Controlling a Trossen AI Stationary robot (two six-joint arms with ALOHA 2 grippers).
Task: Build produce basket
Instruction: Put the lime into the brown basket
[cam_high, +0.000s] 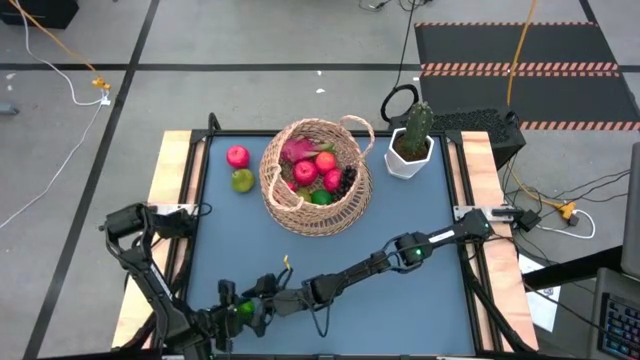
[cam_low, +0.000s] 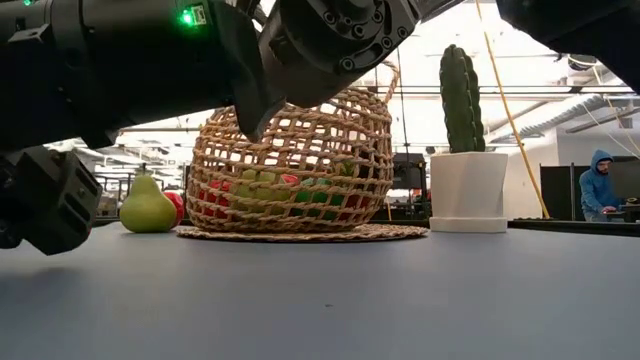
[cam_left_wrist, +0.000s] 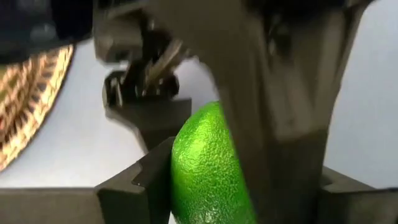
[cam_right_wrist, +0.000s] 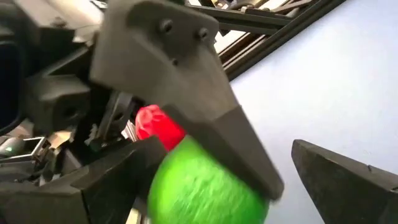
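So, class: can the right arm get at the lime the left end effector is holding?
Probably yes: the open right end effector already sits around the lime in the left end effector, nothing between.

Even, diffuse light falls on the dark blue table top in the overhead picture, with only soft, short shadows. At table level, bright windows and ceiling strips at upper right backlight the round tan woven wicker basket and the tall green cactus in its white pot, while the black arm housings across the top go nearly featureless. Both wrist pictures are soft with close-range blur; a glossy green lime shows pale sheen.
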